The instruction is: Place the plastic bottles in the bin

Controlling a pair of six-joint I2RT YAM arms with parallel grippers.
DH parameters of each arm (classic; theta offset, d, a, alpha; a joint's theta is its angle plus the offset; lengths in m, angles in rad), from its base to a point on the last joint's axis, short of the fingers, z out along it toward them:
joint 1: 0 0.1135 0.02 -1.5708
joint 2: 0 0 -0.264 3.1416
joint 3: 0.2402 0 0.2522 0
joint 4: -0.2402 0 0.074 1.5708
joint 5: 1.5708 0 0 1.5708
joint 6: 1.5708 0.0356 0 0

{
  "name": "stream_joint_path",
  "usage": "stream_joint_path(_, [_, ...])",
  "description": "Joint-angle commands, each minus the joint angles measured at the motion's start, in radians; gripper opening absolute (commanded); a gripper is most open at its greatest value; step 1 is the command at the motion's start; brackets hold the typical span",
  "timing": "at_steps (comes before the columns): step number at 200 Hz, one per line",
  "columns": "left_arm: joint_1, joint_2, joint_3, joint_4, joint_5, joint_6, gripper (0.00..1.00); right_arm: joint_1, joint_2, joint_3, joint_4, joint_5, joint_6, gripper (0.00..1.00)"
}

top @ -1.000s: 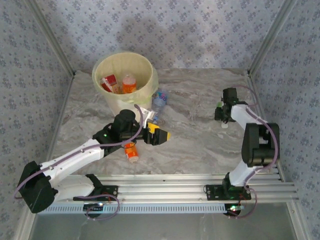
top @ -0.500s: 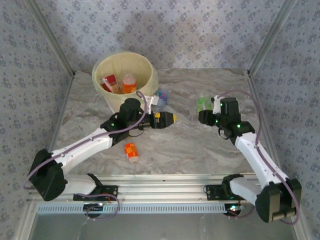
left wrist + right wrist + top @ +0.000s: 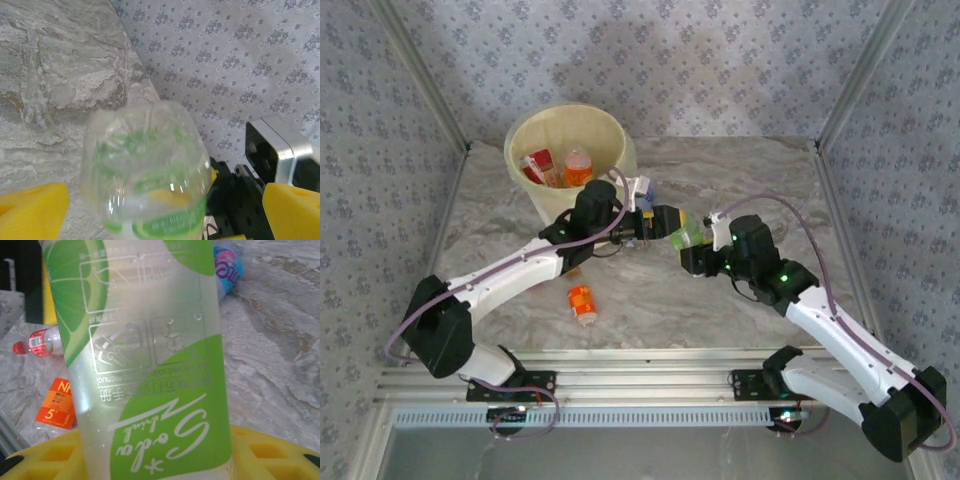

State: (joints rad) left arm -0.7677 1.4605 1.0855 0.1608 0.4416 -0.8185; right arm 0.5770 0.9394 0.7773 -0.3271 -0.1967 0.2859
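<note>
Right end effector [image 3: 692,255] clamps green-labelled bottle [image 3: 150,355] between left end effector's [image 3: 672,222] fingers.

The green-labelled soda bottle [image 3: 150,355] is clear, glossy plastic with a smooth, shiny printed film. The left gripper's fingers [image 3: 30,212] are matt yellow plastic, and the tabletop [image 3: 760,190] is smooth, marble-patterned and faintly sheened. A thin, pale yellow plastic bag [image 3: 560,111] lines the bin [image 3: 558,206], and the front rail [image 3: 650,372] is ribbed, bare metal.
</note>
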Motion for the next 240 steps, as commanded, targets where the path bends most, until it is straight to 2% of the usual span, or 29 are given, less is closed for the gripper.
stream_joint_path(1, [-0.001,0.006,0.036,0.014,0.008,-0.018,0.98,0.015,-0.005,-0.015,0.046,0.012,0.021,0.5])
stream_joint_path(30, [-0.001,0.01,0.038,0.017,0.015,-0.033,0.93,0.046,0.017,-0.01,0.059,0.02,0.016,0.5])
stream_joint_path(97, [-0.001,0.007,0.042,0.014,0.028,-0.047,0.67,0.087,0.05,0.013,0.046,0.064,-0.005,0.5])
stream_joint_path(144, [-0.002,-0.013,0.045,0.016,0.027,-0.047,0.56,0.113,0.051,0.031,0.032,0.088,-0.02,0.52])
stream_joint_path(154, [0.0,-0.019,0.046,0.013,0.026,-0.045,0.56,0.117,0.048,0.033,0.031,0.091,-0.021,0.56])
stream_joint_path(189, [0.028,-0.044,0.085,-0.049,0.033,-0.008,0.55,0.126,0.003,0.038,0.024,0.075,-0.021,0.8])
stream_joint_path(240, [0.086,-0.051,0.258,-0.242,0.047,0.144,0.55,0.123,-0.116,0.047,0.005,-0.001,-0.005,0.98])
